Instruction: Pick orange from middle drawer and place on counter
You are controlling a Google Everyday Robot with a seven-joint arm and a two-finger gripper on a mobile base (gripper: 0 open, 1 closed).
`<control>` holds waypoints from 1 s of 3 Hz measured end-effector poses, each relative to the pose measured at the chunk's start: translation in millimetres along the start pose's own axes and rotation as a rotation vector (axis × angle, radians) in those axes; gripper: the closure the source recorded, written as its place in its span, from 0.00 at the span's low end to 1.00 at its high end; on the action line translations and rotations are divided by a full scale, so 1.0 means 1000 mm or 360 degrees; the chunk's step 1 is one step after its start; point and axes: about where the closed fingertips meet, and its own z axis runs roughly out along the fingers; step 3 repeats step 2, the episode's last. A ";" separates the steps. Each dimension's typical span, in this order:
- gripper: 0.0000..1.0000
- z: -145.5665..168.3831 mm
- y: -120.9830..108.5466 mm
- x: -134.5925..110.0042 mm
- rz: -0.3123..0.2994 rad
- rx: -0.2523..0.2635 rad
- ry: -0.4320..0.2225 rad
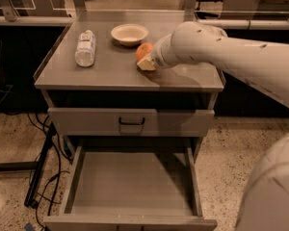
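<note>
The orange (143,50) sits at counter level on the grey counter (106,73), right of centre, just in front of the white bowl. My gripper (147,61) is right against the orange's near right side. My thick white arm reaches in from the right and hides most of the gripper. The middle drawer (130,179) is pulled fully open below, and its flat grey floor is bare.
A white bowl (129,33) stands at the back of the counter. A clear plastic bottle (85,47) lies on its side at the left. A closed drawer front with a black handle (131,122) sits above the open drawer. Black cables (43,177) run along the floor at the left.
</note>
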 end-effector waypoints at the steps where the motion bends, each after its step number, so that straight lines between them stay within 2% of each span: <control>1: 0.00 0.000 0.000 0.000 0.0000 0.0000 0.0000; 3: 0.00 0.000 0.000 0.000 0.0000 0.0000 0.0000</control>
